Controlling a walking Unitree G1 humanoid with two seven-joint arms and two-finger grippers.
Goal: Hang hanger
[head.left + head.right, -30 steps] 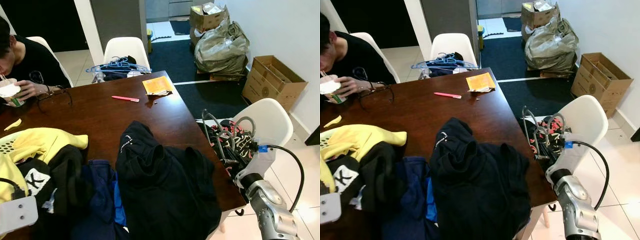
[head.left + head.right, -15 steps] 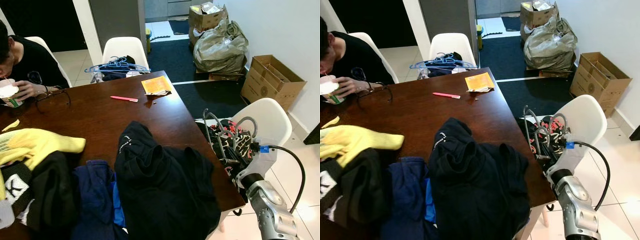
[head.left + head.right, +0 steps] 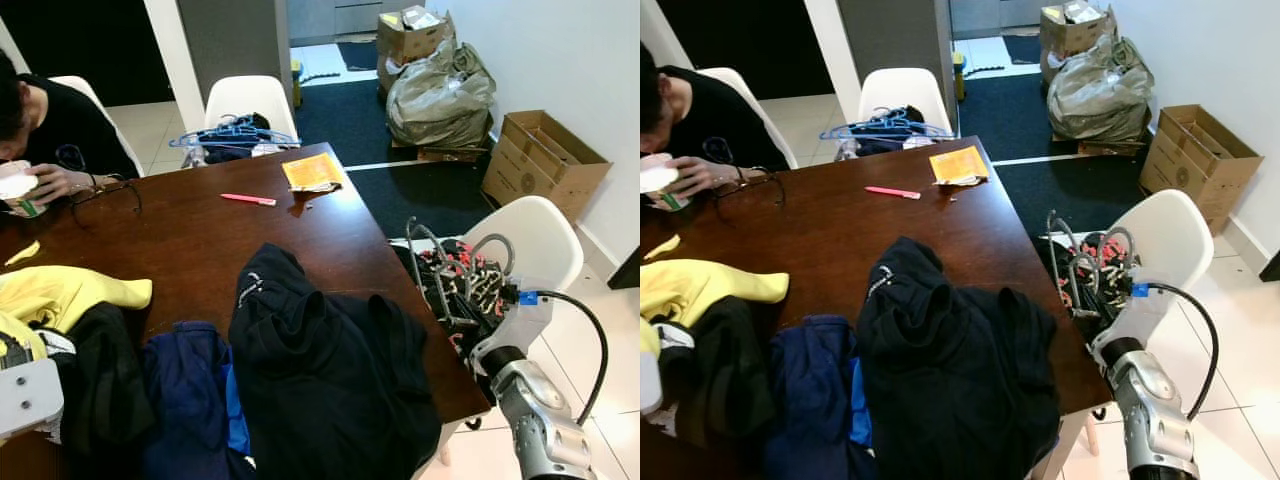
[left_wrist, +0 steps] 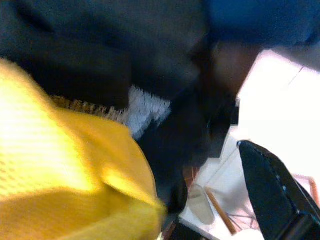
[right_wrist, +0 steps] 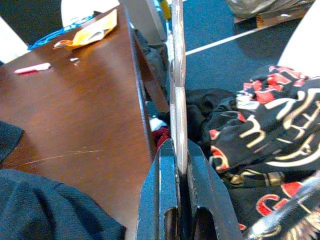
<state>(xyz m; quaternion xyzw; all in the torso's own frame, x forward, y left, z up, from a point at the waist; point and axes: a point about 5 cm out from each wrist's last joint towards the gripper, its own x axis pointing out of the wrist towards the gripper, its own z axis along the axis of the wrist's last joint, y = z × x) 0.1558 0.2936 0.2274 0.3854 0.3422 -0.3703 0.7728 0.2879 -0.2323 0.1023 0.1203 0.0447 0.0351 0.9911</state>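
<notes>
Right gripper [image 5: 179, 172]: its jaws were pressed onto the thin bar of a grey metal hanger [image 3: 437, 262], off the right edge of the desk [image 3: 190, 235] and above the white chair [image 3: 545, 235] on that side.
Grey metal hanger: it stood upright from the right gripper, its curved wire rising over a black garment with red and white print [image 3: 478, 285] that lay on the white chair; the right wrist view showed the bar running straight up between the two black fingers [image 5: 156, 195].
Left gripper: at the near left corner of the desk, with the silver wrist block [image 3: 28, 398] low over the clothes; whether its jaws were spread or together could not be told, as the left wrist view was blurred and showed one black finger [image 4: 272, 192] beside yellow and dark cloth.
Clothes on the desk: a black garment [image 3: 330, 370] lay heaped at the near edge, a dark blue one [image 3: 190, 390] just left of it, then a black piece and a yellow top [image 3: 65, 297].
Other hangers: a bundle of blue hangers [image 3: 235, 133] rested on a white chair at the far side of the desk.
Small things on the desk: a pink pen [image 3: 250, 198] and an orange packet [image 3: 313, 171] lay near the far edge.
Person: a person in a black shirt [image 3: 65, 130] sat at the far left, one hand [image 3: 60, 180] by a cup [image 3: 20, 188].
Floor beyond: cardboard boxes [image 3: 543, 160] and a large stuffed bag [image 3: 440, 95] stood by the wall.
</notes>
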